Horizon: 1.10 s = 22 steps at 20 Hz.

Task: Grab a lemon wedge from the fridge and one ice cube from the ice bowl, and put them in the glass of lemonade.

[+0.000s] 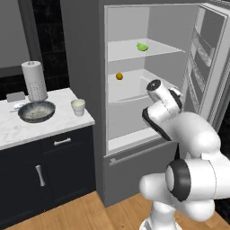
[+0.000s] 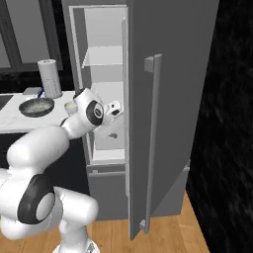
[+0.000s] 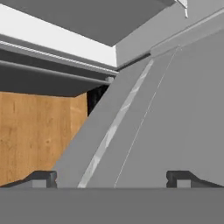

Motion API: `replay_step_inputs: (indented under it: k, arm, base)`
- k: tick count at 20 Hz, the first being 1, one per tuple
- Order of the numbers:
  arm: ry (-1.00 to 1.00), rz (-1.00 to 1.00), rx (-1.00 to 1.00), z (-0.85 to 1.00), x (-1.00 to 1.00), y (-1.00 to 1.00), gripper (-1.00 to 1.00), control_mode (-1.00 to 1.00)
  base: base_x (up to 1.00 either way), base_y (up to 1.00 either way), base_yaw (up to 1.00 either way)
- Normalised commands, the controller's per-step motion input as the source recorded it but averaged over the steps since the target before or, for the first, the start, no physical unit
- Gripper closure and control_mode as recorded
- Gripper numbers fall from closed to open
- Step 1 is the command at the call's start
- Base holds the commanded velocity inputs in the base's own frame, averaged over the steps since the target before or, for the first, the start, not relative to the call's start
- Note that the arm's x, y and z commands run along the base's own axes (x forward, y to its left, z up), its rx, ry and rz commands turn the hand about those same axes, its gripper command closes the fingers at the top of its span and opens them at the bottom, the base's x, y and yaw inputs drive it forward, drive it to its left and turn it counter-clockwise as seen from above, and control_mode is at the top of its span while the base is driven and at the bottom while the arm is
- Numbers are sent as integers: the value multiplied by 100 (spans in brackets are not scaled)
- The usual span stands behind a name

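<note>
The hand [image 3: 111,177] is standing wide open with nothing between its 2 dark fingertips [image 3: 43,177], which are rising far apart at the bottom of the hand view. It is looking along the grey face of the fridge [image 1: 130,112] and, to one side, down at the wooden floor [image 3: 39,131]. In the right base view the hand [image 2: 114,108] is sitting at the edge of the fridge opening, level with the middle shelf, beside the inner edge of the open door [image 2: 168,99] with its long vertical bar handle [image 2: 150,143].

Inside the fridge, the lemon wedge [image 1: 142,46] is lying on the upper shelf [image 1: 134,50], well above the hand. A small round orange ball [image 1: 119,76] is resting on the shelf below it.

To the left of the fridge, the marble-topped desk [image 1: 27,128] is carrying the other things. The glass of lemonade [image 1: 78,107] is standing near the desk's right edge. Just to its left the ice bowl [image 1: 37,111] is sitting, wide and shallow with a speckled inside. Behind the bowl a paper-towel roll [image 1: 34,81] is standing upright. All 3 are apart from each other and well apart from the hand.
</note>
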Motion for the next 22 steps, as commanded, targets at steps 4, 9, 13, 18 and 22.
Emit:
replay_step_inputs:
  k: [4,9,13,18,22]
  arm:
    - [25,-2,-3,-22,25,-100,-100,-100]
    - [7,-10,0,-30,-34,-100,-100,-100]
    - [-3,-11,1,-20,-90,-100,-100,-100]
    - [-47,1,6,-2,-100,-30,-100,-100]
    - [-79,1,3,0,-97,87,-100,-100]
  base:
    - [0,0,0]
    - [0,0,0]
    - [0,0,0]
    - [0,0,0]
    - [0,0,0]
